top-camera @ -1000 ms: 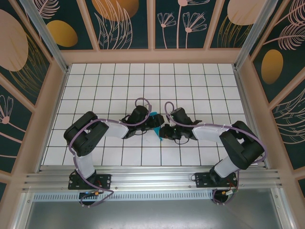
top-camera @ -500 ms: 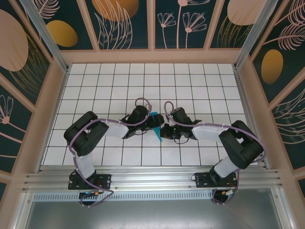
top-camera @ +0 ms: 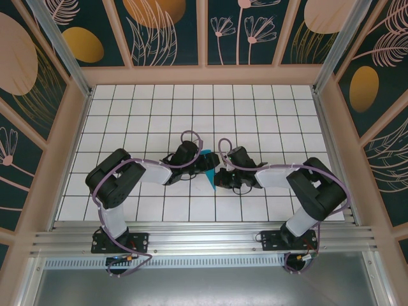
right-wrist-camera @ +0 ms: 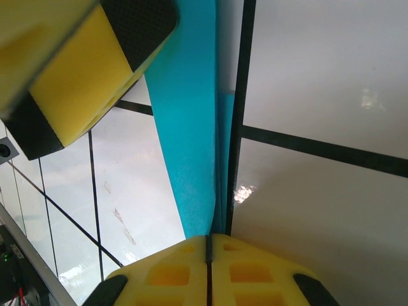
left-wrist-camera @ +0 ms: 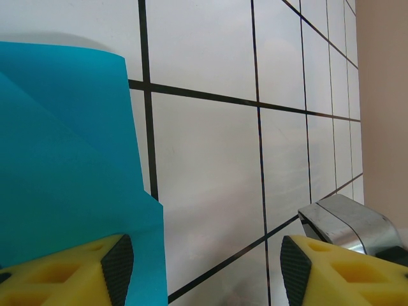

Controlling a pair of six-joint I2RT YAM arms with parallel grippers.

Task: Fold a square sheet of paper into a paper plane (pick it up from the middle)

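The square sheet of paper (top-camera: 209,171) is teal and folded into a narrow pointed strip, lying on the white tiles. Whether it has the shape of a paper plane I cannot tell. My right gripper (right-wrist-camera: 208,241) is shut on the strip's lower end, and the paper (right-wrist-camera: 188,146) extends from between its yellow fingers. My left gripper (left-wrist-camera: 204,271) is open, with the paper (left-wrist-camera: 64,159) lying against its left finger (left-wrist-camera: 118,268). In the top view the left gripper (top-camera: 203,163) and right gripper (top-camera: 220,174) meet at the paper.
The tiled floor (top-camera: 268,115) stretches wide behind and beside the arms. Wooden-framed patterned walls (top-camera: 70,121) close it in on three sides. An aluminium rail (top-camera: 204,239) runs along the near edge. A metal part (left-wrist-camera: 347,220) sits close by the left gripper's right finger.
The right gripper's jaws have closed fully on the paper's lower end. The right arm's elbow has shifted slightly inward. The left arm and paper stay about where they were.
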